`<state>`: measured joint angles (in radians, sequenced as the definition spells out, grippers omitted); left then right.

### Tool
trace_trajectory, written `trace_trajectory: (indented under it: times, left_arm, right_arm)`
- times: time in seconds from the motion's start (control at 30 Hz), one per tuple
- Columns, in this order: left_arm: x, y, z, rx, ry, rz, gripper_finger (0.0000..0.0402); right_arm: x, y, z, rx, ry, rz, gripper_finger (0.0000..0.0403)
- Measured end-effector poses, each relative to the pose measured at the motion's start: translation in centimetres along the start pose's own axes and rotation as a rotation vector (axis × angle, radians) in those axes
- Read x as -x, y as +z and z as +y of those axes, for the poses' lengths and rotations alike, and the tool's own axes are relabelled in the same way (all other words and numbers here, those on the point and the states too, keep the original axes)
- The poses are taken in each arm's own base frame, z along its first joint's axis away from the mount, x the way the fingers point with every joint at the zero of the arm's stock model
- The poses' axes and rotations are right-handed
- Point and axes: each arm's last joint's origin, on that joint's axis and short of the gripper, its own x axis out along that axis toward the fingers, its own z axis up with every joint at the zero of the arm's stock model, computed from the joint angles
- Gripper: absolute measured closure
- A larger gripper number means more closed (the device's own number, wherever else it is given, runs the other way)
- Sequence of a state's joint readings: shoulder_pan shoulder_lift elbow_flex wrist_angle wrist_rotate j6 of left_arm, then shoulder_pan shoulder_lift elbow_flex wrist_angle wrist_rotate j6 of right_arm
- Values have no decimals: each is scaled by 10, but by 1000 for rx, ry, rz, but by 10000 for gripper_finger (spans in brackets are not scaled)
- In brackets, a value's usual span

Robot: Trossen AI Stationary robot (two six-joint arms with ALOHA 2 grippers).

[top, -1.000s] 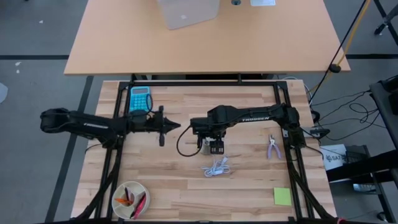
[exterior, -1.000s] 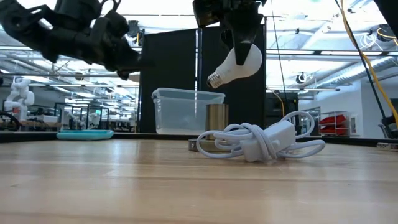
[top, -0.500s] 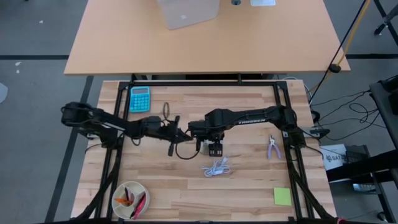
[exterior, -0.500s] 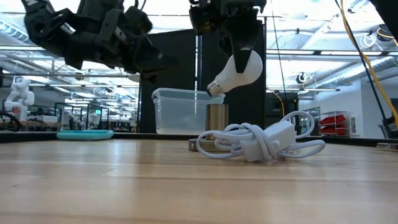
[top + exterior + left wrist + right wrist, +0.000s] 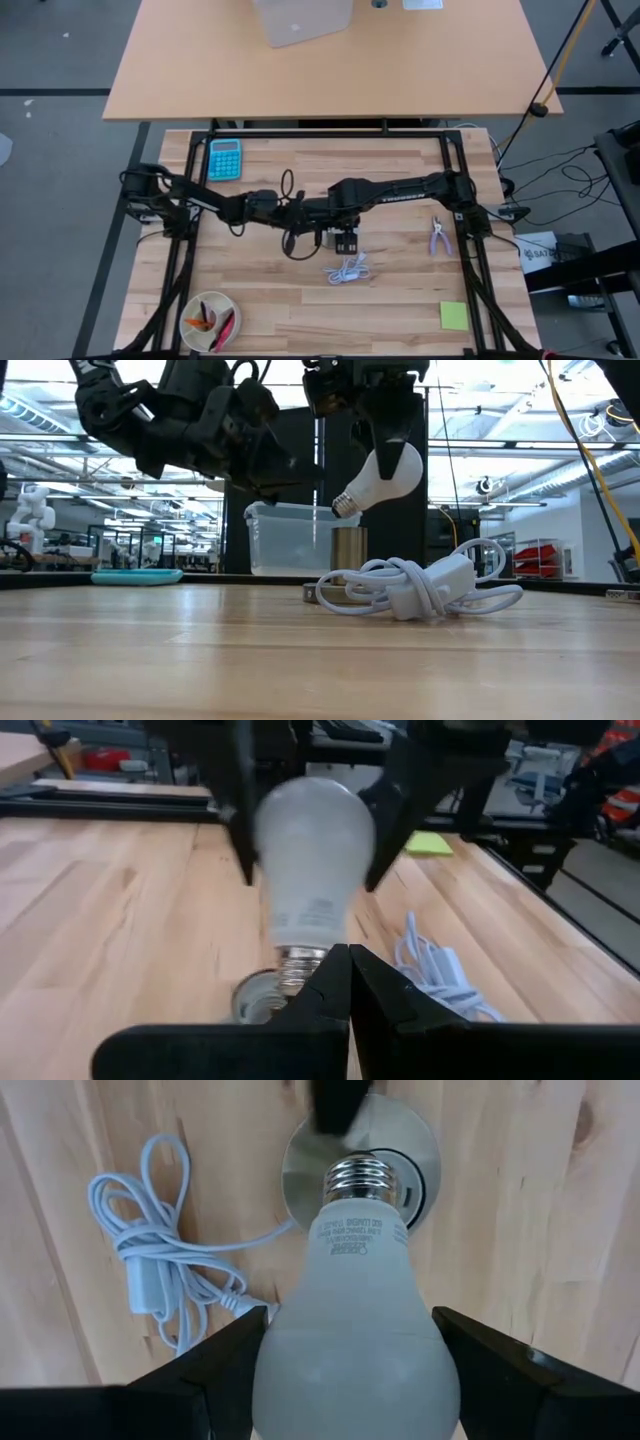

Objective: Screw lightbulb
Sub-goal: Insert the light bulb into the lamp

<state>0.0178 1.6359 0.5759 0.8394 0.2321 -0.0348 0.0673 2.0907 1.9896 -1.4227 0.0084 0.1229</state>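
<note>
Between the right gripper's (image 5: 352, 1370) fingers, the lightbulb (image 5: 383, 475) is hanging tilted above the socket (image 5: 362, 1173), its screw base not yet seated.

Clamped around the globe, the right gripper is needing to square the threads over the socket opening before lowering and turning; the tilt looks likely to cross-thread. Just beside the bulb, the left gripper (image 5: 262, 468) is reaching in with fingers pressed together and holding nothing, having travelled across from well apart a second ago, while the bulb has dipped only slightly. Near the socket, on the far side from the left gripper, the white cable (image 5: 348, 269) is lying coiled on the table (image 5: 400, 300).
</note>
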Motion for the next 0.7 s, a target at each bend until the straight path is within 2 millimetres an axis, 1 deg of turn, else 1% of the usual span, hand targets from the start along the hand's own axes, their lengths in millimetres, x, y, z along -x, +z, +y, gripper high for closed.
trace_trajectory:
  times: [0.17, 0.43, 0.57, 0.7]
  left_arm:
    - [-6, -3, 1, -7, 0, 15, 401]
    - [-6, -5, 3, -8, 18, 20, 401]
    - [-6, -6, 5, -4, 69, 37, 401]
    - [-5, -7, 7, -1, 77, 43, 401]
  right_arm:
    - [0, 0, 0, -2, 0, -2, 151]
    - [0, 3, 0, 3, 7, -29, 151]
    - [0, 3, 0, 3, -1, -32, 151]
    - [0, 3, -1, 1, -4, -30, 151]
